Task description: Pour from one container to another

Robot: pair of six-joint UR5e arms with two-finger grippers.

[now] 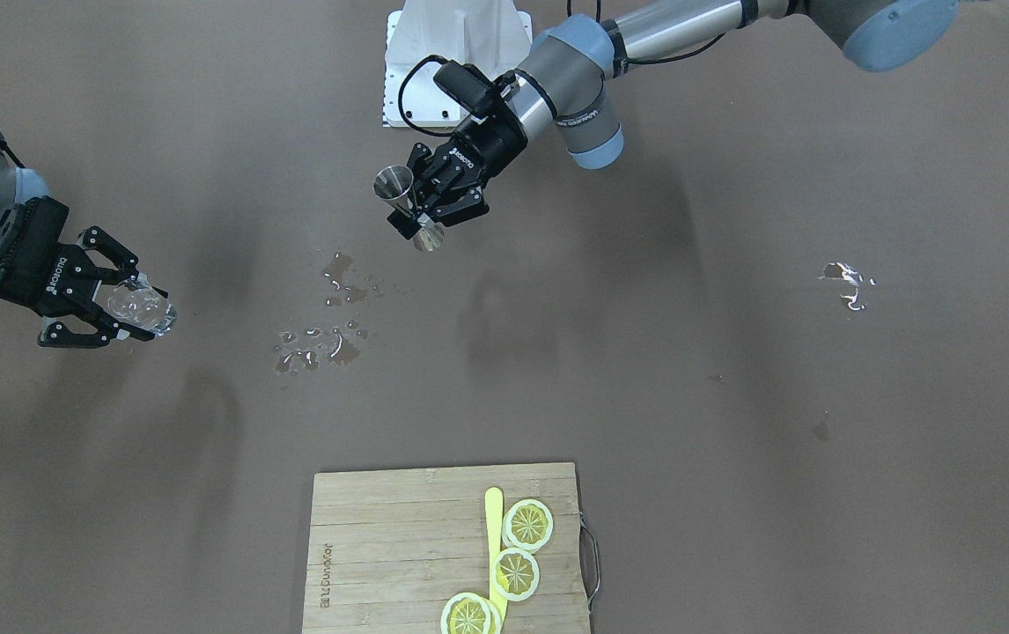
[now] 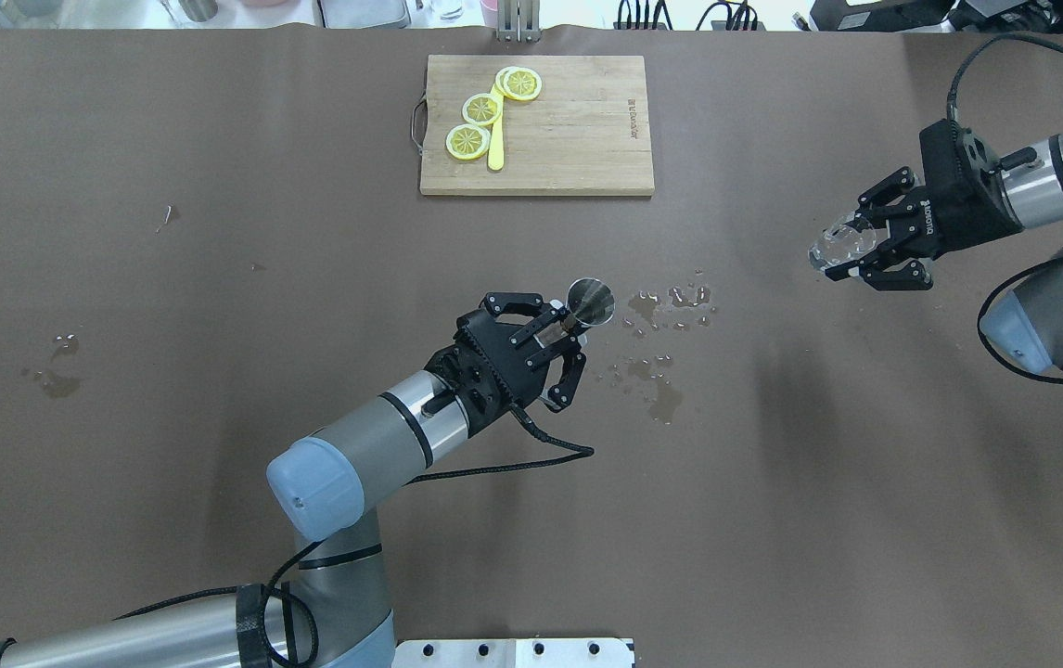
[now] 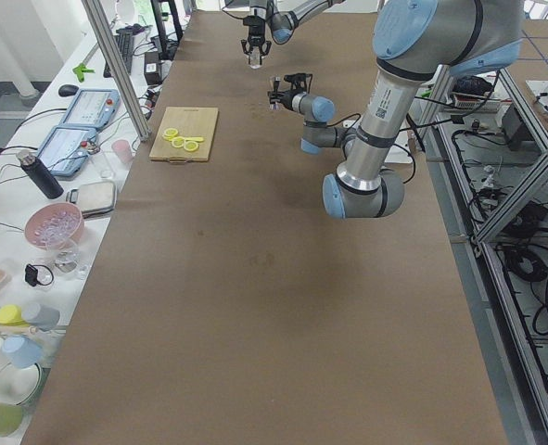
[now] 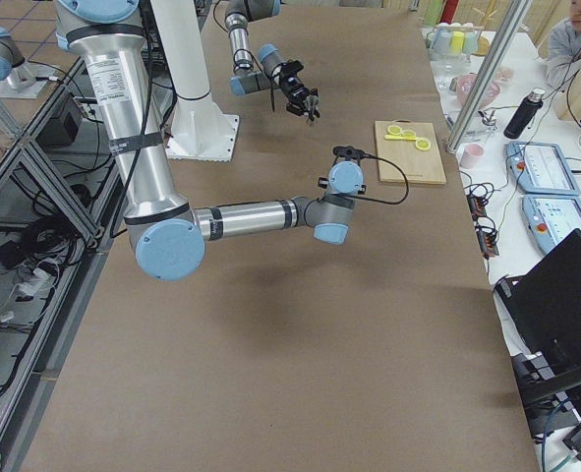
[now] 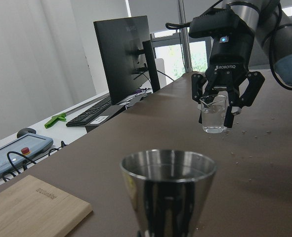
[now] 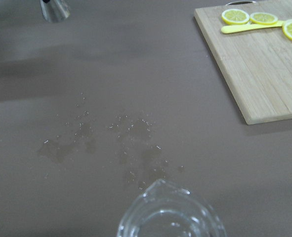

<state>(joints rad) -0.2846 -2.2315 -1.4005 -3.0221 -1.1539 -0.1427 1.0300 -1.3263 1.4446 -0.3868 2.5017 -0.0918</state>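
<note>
Two containers hang above the table, well apart. The left pincer is clamped on a steel jigger near the middle. The right pincer is clamped on a clear spouted glass farther out. Whether either container holds anything cannot be told. Spilled droplets lie between them, nearer the jigger.

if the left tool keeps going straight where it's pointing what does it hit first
Probably the glass in the right tool, ahead and slightly aside of its metal cup in the left wrist view. Nothing nearer shows; depth is unclear.
</note>
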